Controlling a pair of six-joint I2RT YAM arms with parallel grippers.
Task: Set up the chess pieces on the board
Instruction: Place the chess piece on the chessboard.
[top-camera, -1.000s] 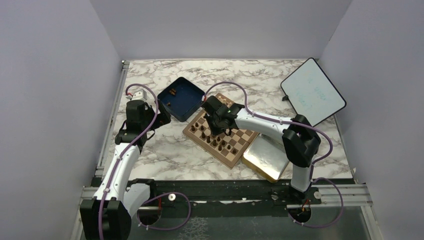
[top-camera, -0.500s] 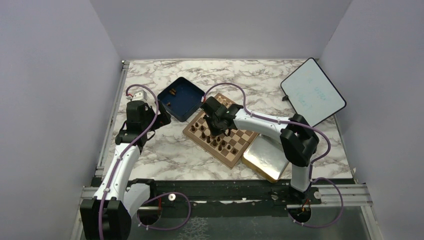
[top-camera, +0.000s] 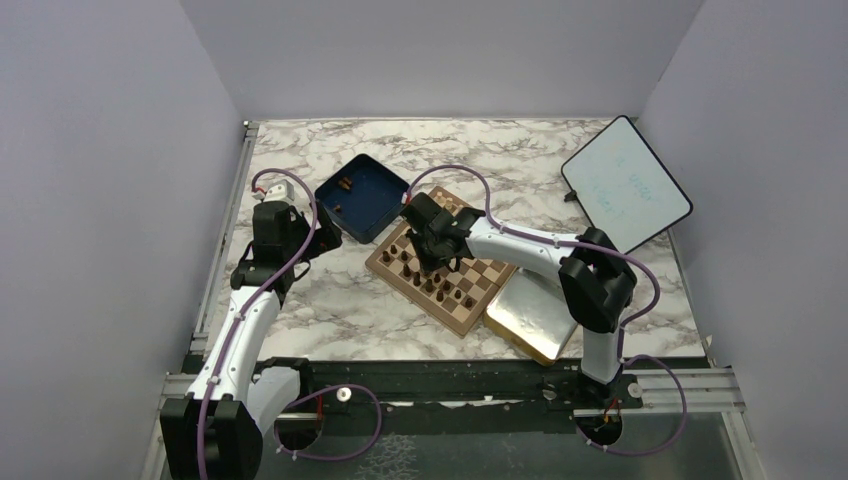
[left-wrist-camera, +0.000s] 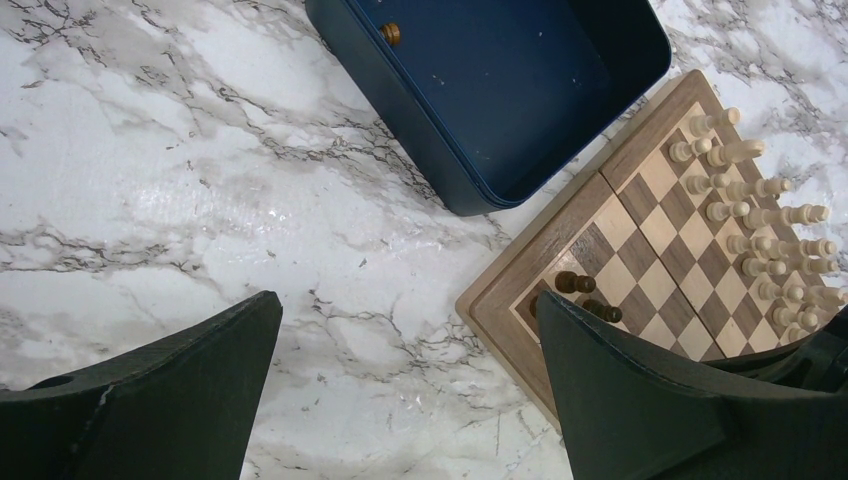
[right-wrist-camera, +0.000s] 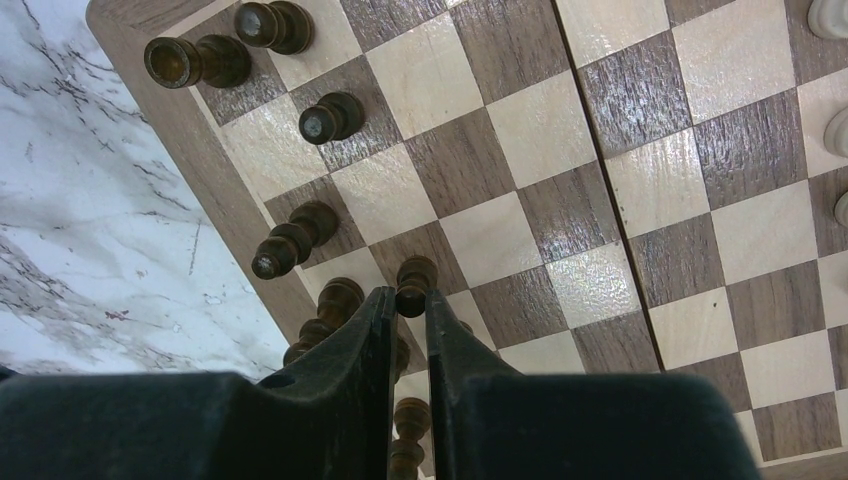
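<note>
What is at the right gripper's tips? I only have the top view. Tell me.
Observer: A dark pawn sits between the tips of the right gripper, over the board. The jaws are nearly together, but I cannot tell whether they grip it.
Operator: Check the left gripper.
Observer: The left gripper is wide open above the table, with nothing between its jaws.
Operator: Report the pale pieces.
Observer: The pale pieces stand in two rows along one board edge.
</note>
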